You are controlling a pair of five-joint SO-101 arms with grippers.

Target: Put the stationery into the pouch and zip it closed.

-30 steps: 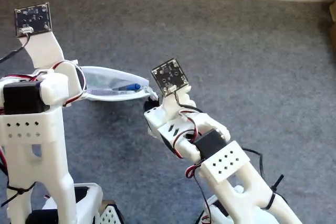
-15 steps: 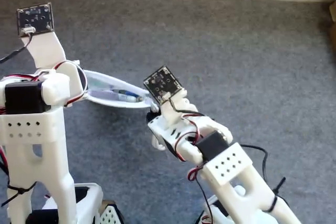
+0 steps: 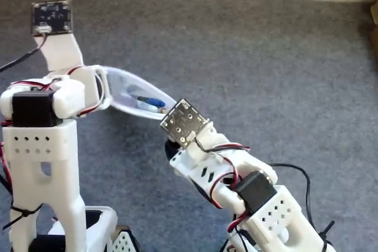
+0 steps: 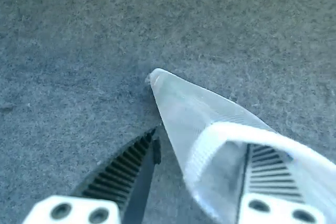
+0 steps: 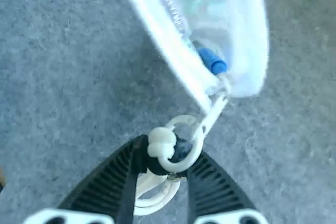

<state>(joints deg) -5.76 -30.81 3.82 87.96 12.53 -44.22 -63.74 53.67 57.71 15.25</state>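
As our right arm has drawn back towards its base over the last second, the pouch [image 3: 127, 90] hangs stretched above the grey carpet [image 3: 283, 57].
We count one clear pouch, one blue-capped pen [image 3: 150, 102] inside it, one white ring zip pull [image 5: 181, 135] and two grippers. Our left gripper [image 4: 203, 142] is opening at one end of the pouch; our right gripper [image 5: 168, 153] pinches the zip pull at the other end. The pouch slopes more steeply than before.

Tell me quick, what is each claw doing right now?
Left gripper: opening to let go of the pouch.
Right gripper: closed on the zip pull.
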